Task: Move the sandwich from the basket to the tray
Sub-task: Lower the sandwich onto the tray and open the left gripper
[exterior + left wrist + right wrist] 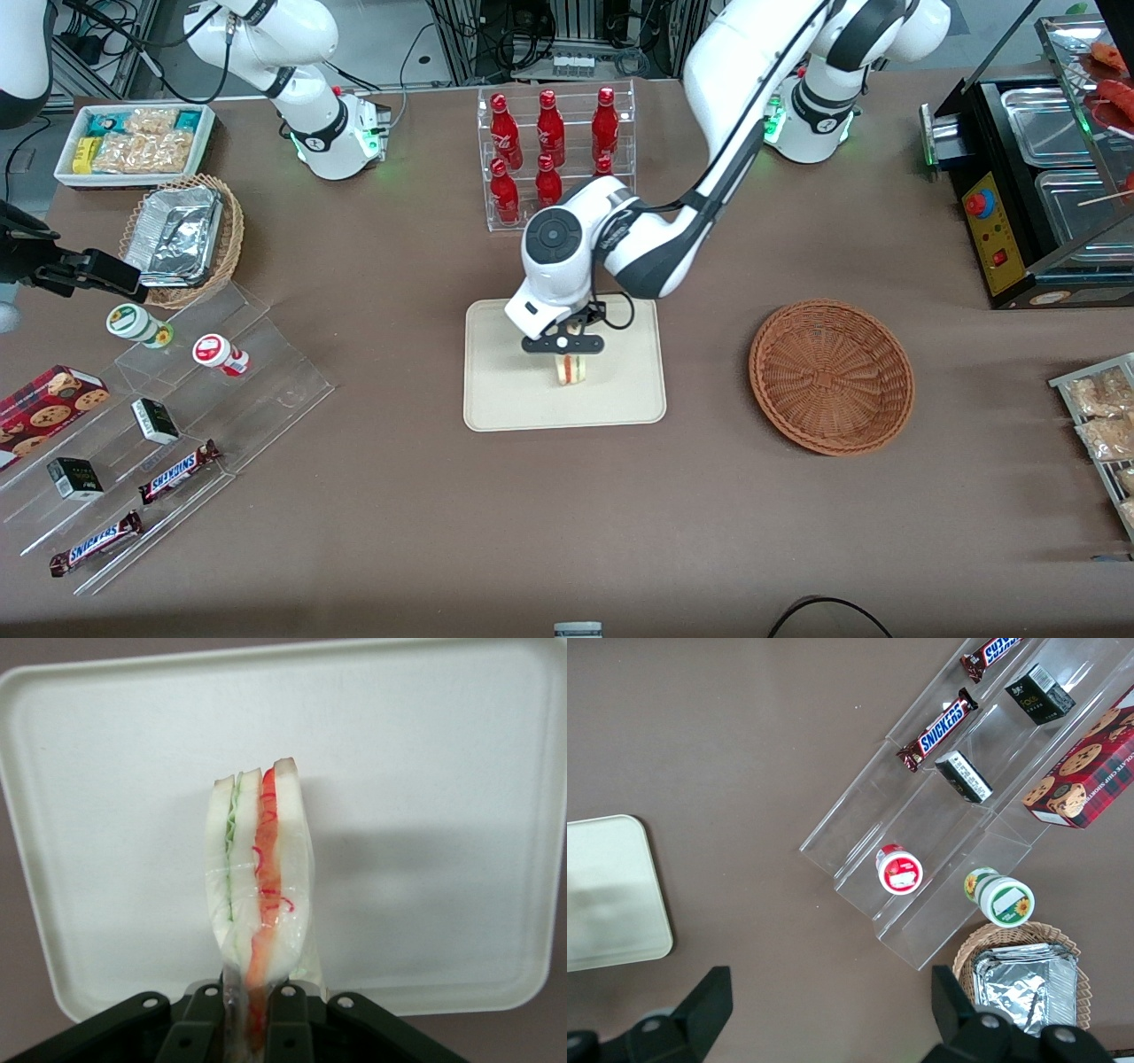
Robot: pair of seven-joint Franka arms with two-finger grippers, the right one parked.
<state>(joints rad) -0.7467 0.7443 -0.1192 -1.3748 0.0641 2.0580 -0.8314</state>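
The sandwich (pixel 572 369) (pixel 260 877), a clear-wrapped white wedge with red-orange and green filling, hangs just above the middle of the cream tray (pixel 505 399) (pixel 425 797). My left gripper (pixel 567 345) (pixel 255 1028) is directly over it, shut on the sandwich's upper end, with the black fingers (pixel 288 1028) pressing the wrap from both sides. Whether the sandwich's lower edge touches the tray I cannot tell. The reddish-brown woven basket (pixel 831 376) sits on the table toward the working arm's end, with nothing in it.
A clear rack of red bottles (pixel 554 146) stands farther from the front camera than the tray. Toward the parked arm's end are clear steps with candy bars (pixel 180 470), small jars (pixel 220 353) and a tan basket of foil trays (pixel 182 237). A black warmer (pixel 1036 186) stands near the basket.
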